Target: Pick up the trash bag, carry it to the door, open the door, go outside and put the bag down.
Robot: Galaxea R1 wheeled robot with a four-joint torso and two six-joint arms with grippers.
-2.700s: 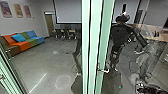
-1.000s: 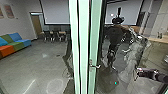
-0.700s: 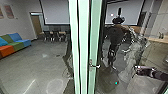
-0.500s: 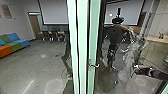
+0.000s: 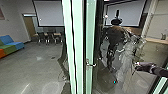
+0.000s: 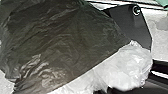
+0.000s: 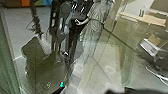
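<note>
1. Trash bag [image 6: 62,37]: dark, wrinkled plastic beside a pale, crumpled bundle [image 6: 130,67], large in the left wrist view; whether the left end effector is apart or clamped on it, I cannot tell.
2. Right end effector [image 5: 138,65]: raised near the glass, well apart from the door handle [image 5: 92,65]; I cannot tell if it is apart or together.
3. Pale green door frame [image 5: 90,37]: upright at mid-view, beside glass with blurred dark and pale figures.
4. Room: colorful sofa [image 5: 11,41], chairs [image 5: 42,37], large screen [image 5: 50,12].
</note>
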